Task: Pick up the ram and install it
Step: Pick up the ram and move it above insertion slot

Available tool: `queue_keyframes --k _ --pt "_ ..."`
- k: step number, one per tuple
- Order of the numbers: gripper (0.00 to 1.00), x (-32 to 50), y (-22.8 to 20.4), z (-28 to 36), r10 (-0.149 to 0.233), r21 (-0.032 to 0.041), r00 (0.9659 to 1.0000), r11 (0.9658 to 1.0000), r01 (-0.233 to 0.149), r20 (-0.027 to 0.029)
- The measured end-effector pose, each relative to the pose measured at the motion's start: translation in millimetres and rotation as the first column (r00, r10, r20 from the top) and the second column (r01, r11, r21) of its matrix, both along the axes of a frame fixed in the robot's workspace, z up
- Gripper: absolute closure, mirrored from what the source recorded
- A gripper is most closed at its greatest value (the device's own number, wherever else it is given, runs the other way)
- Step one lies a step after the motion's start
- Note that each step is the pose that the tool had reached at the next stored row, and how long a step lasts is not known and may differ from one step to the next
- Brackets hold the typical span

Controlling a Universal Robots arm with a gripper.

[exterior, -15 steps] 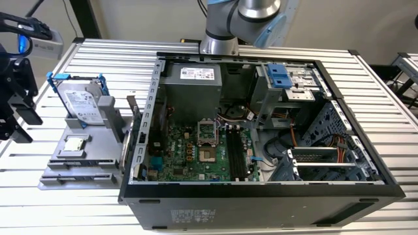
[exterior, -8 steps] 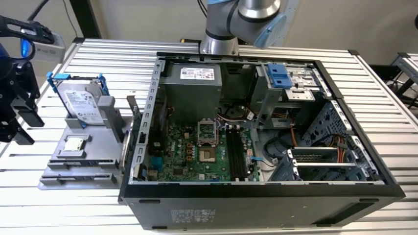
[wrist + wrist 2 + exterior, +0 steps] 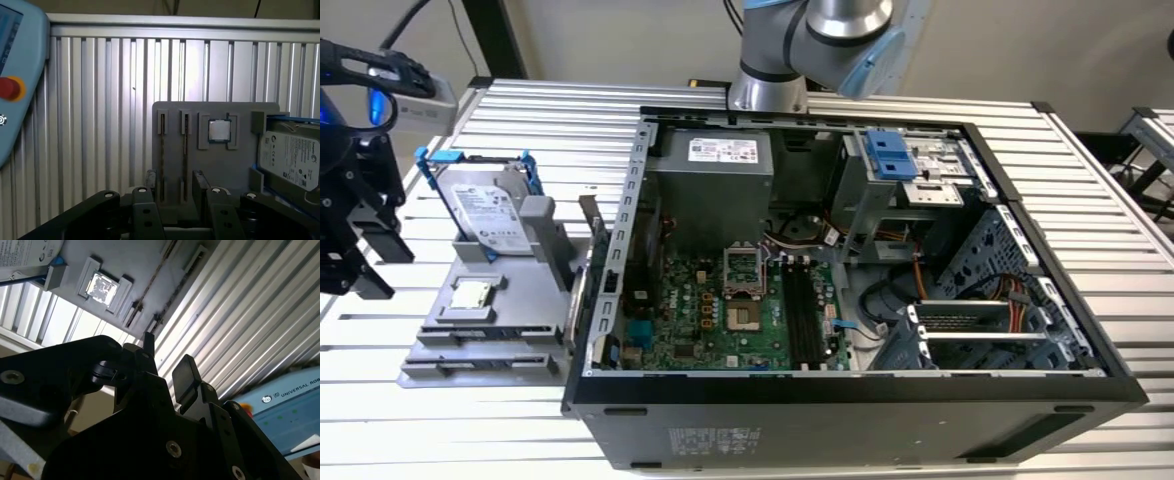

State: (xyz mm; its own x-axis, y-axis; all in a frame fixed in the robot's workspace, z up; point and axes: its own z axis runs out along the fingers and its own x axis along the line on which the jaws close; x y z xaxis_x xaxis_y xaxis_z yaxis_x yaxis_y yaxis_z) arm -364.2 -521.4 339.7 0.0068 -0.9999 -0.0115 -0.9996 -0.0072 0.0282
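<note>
Our gripper [image 3: 175, 178] hangs spread near the tray [image 3: 172, 111]; drop off-centre and we'd probably clip the thin ram [image 3: 162, 150], not pinch it.

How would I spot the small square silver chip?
Beside the open black computer case, on the exterior view's left, sits a grey plastic holder. On it, beside the boxy silver hard drive in a blue bracket, the chip is the small flat shiny square in a recess.

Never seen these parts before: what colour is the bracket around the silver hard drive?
Blue. The bracket around the hard drive shows best in the exterior view.
</note>
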Motion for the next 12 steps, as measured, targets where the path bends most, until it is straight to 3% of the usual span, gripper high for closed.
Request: queue_keyframes --k 12 --pt "0.00 0.0 0.1 -3.3 0.000 0.0000 1.0000 1.0000 0.000 0.0000"
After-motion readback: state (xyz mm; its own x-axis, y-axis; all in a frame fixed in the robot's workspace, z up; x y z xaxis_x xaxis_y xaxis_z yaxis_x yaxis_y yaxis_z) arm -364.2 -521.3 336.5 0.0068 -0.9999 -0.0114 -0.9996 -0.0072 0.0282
